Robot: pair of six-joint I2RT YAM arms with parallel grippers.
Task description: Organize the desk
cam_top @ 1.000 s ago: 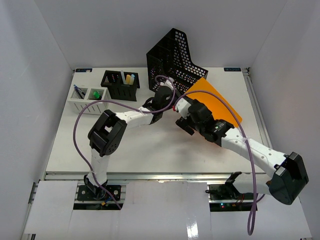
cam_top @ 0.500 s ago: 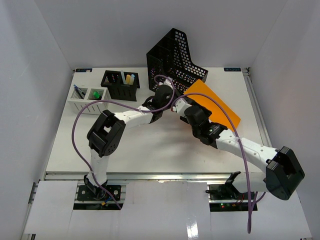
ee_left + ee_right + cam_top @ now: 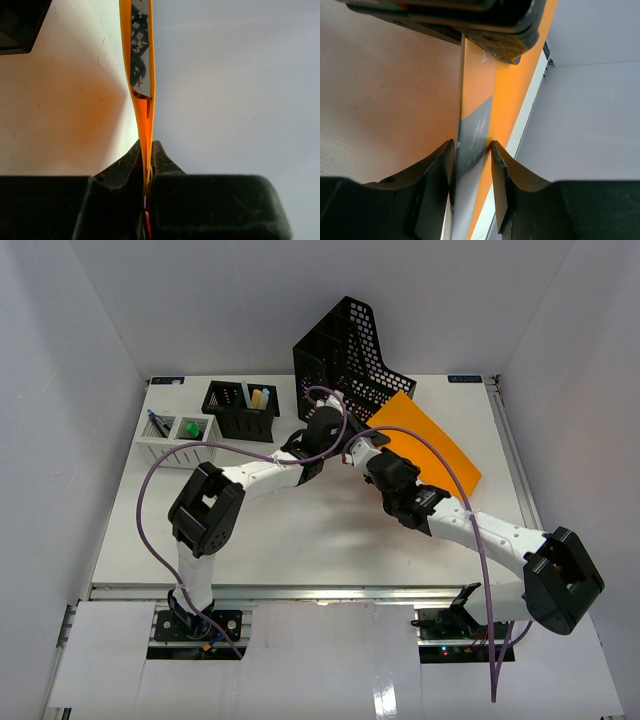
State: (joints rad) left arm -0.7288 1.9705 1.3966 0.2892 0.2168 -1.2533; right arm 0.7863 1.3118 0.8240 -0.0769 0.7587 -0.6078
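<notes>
Orange folder (image 3: 430, 445), one o'clock over the counter (image 3: 300, 540): your left gripper (image 3: 146, 150) pinched it; your right gripper (image 3: 472, 147) straddled it, grip uncertain.

The folder (image 3: 425, 445) has one edge between the fingers of the left gripper (image 3: 145, 150) and runs straight ahead from them. The desk (image 3: 300, 530) is on the left of this edge in the left wrist view. The right gripper (image 3: 472, 147) is just beside the left one, on the same edge. The edge stands between its fingers and the left gripper is directly ahead of them. Beyond both grippers, toward the far wall, the file rack (image 3: 345, 360) stands on the desk, and the folder's far corner reaches its foot. Off to the left of the left gripper stands the pen holder (image 3: 240, 408). Still further left of it, and a little nearer, is the divided tray (image 3: 178, 438).
</notes>
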